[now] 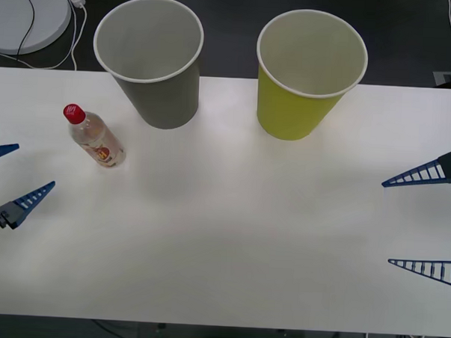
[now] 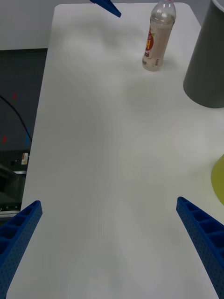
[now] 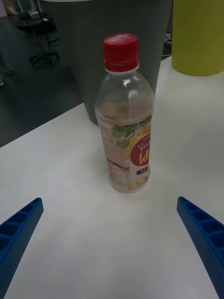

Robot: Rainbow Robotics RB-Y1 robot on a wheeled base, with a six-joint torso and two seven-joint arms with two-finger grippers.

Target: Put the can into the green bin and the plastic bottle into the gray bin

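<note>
Your left gripper (image 1: 8, 176) is spread wide and aimed at the plastic bottle (image 1: 96, 137), which stands upright just ahead of it, lined up between the fingers for a side grasp. Beyond the bottle stands the gray bin (image 1: 154, 61), its target, with the green bin (image 1: 308, 71) farther right. Your right gripper (image 1: 425, 223) waits released, well apart. The white desk (image 1: 238, 229) is bare of any can; dark floor and cables lie behind.

White table (image 1: 230, 236), dark floor (image 1: 231, 34)
</note>
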